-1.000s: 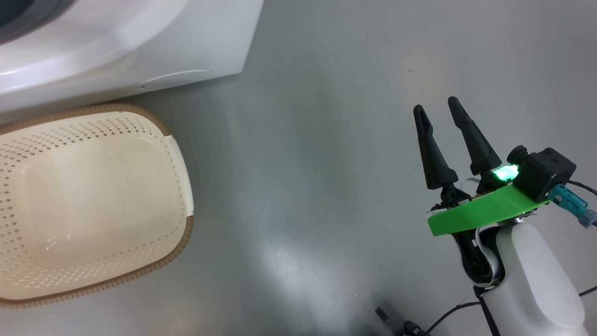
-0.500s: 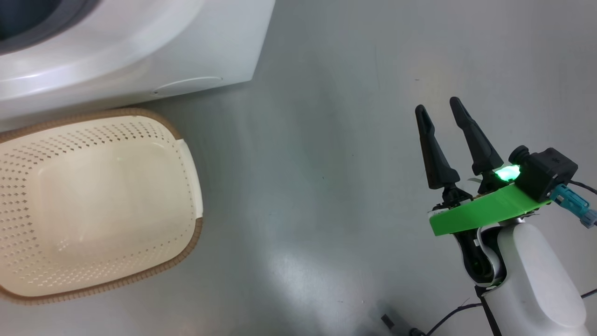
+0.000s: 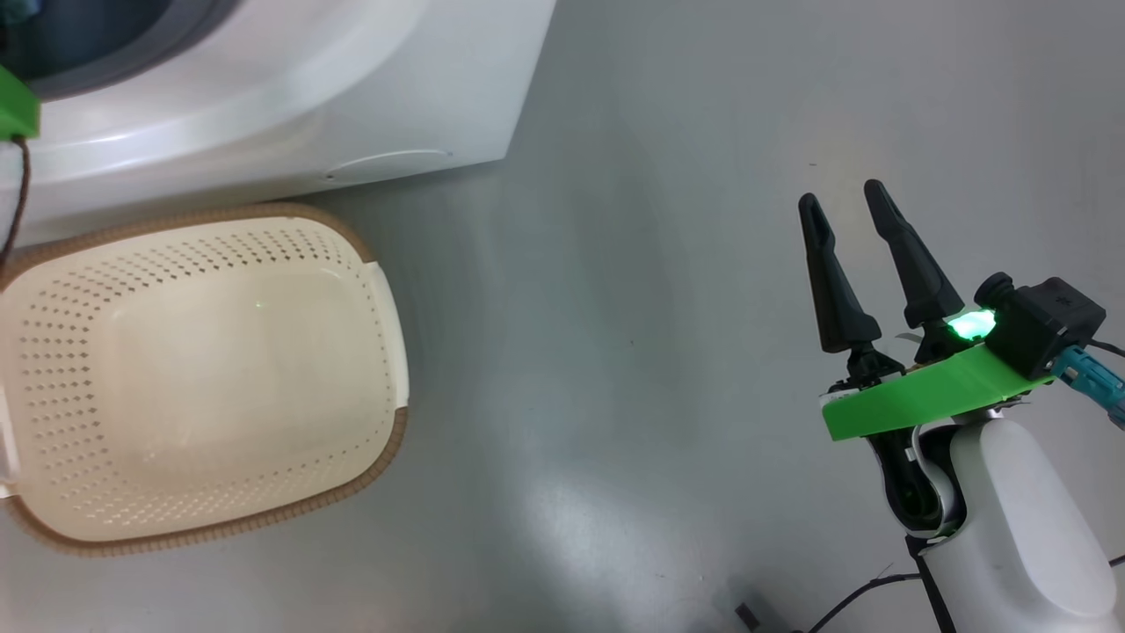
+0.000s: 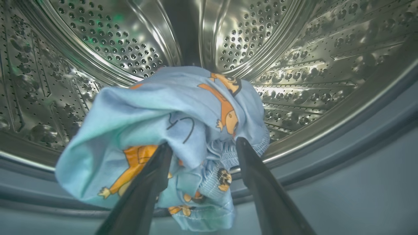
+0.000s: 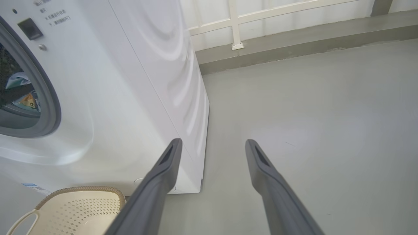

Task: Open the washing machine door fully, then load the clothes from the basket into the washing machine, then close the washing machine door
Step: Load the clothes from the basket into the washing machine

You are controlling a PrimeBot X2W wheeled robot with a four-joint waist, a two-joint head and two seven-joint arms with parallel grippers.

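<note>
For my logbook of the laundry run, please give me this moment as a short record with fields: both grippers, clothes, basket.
left gripper: open, fingers pointing into the steel drum
right gripper: open, holds nothing, above the grey floor
clothes: light blue bundle with orange prints, at the drum mouth, between the left gripper's fingers
basket: empty, on the floor before the washing machine

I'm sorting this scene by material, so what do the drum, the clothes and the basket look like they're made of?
Drum: likely stainless steel, polished; mirror glare and punched holes.
Clothes: soft printed fabric, matte, perhaps cotton knit; it folds and shows a ribbed hem.
Basket: seemingly moulded plastic, cream, faint sheen, perforated walls; its brown rim looks woven, perhaps moulded too.
</note>
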